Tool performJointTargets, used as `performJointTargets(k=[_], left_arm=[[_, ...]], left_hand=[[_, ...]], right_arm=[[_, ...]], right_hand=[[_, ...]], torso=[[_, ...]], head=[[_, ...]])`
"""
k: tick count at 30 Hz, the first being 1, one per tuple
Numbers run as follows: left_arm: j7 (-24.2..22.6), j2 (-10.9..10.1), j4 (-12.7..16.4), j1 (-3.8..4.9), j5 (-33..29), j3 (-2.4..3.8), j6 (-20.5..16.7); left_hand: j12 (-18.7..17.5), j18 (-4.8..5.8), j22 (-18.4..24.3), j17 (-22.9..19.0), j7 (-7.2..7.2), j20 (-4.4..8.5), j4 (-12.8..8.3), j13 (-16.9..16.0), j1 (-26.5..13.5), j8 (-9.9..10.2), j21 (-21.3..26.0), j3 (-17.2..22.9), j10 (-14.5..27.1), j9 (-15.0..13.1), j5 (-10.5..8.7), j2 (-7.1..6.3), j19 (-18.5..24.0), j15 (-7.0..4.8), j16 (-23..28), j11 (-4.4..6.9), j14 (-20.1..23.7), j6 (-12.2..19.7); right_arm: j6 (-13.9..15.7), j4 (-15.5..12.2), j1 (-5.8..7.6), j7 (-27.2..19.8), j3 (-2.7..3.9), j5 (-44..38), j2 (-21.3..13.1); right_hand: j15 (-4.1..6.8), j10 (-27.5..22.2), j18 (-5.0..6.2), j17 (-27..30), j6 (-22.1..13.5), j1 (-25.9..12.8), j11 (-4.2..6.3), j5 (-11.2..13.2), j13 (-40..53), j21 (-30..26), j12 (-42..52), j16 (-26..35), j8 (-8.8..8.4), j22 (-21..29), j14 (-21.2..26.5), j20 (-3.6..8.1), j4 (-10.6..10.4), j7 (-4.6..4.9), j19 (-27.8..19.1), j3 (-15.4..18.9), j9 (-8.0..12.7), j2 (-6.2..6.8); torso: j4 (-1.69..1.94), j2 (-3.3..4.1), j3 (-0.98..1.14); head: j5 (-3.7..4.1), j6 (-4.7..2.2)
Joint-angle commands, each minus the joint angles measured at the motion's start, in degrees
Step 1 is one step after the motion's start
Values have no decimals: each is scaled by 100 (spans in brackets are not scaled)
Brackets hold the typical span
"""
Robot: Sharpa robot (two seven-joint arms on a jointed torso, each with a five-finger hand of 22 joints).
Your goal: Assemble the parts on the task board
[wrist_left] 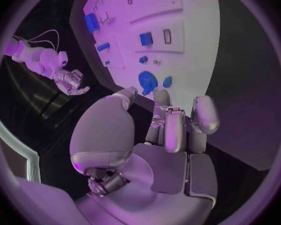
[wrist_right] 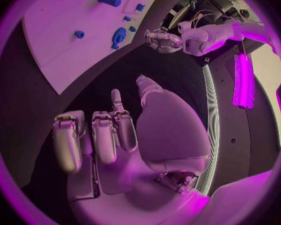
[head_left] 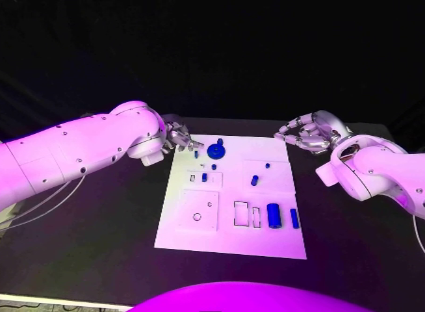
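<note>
Left hand (head_left: pixel 180 139) poised at the far left corner of the task board (head_left: pixel 269 240), fingers apart and empty, just beside the round blue part (head_left: pixel 216 151), likely ready to reach for it. Right hand (head_left: pixel 311 132) parked off the far right corner over the black table (head_left: pixel 362 260), fingers loosely curled and spread, holding nothing, probably waiting clear. Blue cylinder (head_left: pixel 273 215) and slim blue bar (head_left: pixel 294 218) lying near the right edge, small blue pieces mid-board.

Left hand (head_left: pixel 182 138), right hand (head_left: pixel 311 132) seemingly empty
</note>
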State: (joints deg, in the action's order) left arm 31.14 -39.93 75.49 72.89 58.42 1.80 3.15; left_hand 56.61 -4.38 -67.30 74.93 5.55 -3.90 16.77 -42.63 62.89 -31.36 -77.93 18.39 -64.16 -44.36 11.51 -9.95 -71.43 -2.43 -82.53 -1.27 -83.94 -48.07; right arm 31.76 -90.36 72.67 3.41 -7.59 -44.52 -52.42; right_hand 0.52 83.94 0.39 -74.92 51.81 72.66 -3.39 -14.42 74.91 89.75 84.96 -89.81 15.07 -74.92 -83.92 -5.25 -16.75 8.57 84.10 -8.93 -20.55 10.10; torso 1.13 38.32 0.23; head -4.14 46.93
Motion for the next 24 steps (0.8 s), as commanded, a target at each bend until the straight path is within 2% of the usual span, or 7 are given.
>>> performJointTargets(k=[1,5,12,15,20,24], left_arm=[[-332,100,-200,68,-408,6,190],[-345,297,-583,156,-201,7,542],[-226,580,-1074,217,159,-50,1229],[-182,715,-1294,225,257,-86,1443],[-166,915,-1632,228,364,-159,1548],[-177,1029,-1838,226,376,-189,1530]], left_hand=[[-42,-108,17,119,62,-40,-1,83,69,136,27,-48,54,132,11,12,10,68,11,-56,-149,114],[253,-62,-195,356,93,-80,2,-225,118,234,-89,-91,-208,283,8,43,-180,95,-136,-82,-246,131],[321,-46,-277,455,90,-88,10,-279,50,251,-137,-143,-262,350,-15,80,-252,97,-199,-82,-285,93],[336,-44,-287,465,86,-90,10,-287,17,251,-144,-168,-271,371,-23,93,-261,96,-207,-80,-289,70],[359,-36,-323,502,82,-91,9,-311,0,249,-164,-179,-286,387,-24,113,-290,95,-228,-76,-301,49],[442,-27,-366,538,70,-90,14,-400,-76,244,-190,-226,-344,426,-31,153,-324,88,-252,-69,-313,1]], right_arm=[[-18,0,-4,-44,0,-23,4],[-23,2,-4,-41,0,-22,11],[-22,8,-4,-41,0,-22,29],[-19,14,-4,-43,0,-22,40],[-10,16,-4,-51,0,-22,55],[-2,11,-4,-56,0,-23,59]], right_hand=[[-21,177,-39,-1485,-31,-43,-42,-7,1096,25,-15,-8,-3,-1508,-602,-41,5,-11,590,30,9,8],[-21,177,-39,-1485,-31,-43,-42,-7,1096,25,-15,-8,-3,-1508,-602,-41,5,-11,590,30,9,8],[-21,177,-39,-1485,-31,-43,-42,-7,1096,25,-15,-8,-3,-1508,-602,-41,5,-11,590,30,9,8],[-21,177,-39,-1485,-31,-43,-42,-7,1096,25,-15,-8,-3,-1508,-602,-41,5,-11,590,30,9,8],[-20,175,-39,-1484,-35,-35,-41,-19,1093,25,-18,-7,-3,-1508,-602,-40,11,-11,590,25,11,2],[-20,175,-39,-1484,-35,-35,-41,-19,1093,25,-18,-7,-3,-1508,-602,-40,11,-11,590,25,11,2]], torso=[[-7,12,5],[-12,27,-7],[-8,40,-1],[-3,41,-10],[-10,49,-12],[-16,57,-14]], head=[[-7,-39],[-8,-49],[-21,-51],[-23,-33],[-30,-42],[-31,-46]])
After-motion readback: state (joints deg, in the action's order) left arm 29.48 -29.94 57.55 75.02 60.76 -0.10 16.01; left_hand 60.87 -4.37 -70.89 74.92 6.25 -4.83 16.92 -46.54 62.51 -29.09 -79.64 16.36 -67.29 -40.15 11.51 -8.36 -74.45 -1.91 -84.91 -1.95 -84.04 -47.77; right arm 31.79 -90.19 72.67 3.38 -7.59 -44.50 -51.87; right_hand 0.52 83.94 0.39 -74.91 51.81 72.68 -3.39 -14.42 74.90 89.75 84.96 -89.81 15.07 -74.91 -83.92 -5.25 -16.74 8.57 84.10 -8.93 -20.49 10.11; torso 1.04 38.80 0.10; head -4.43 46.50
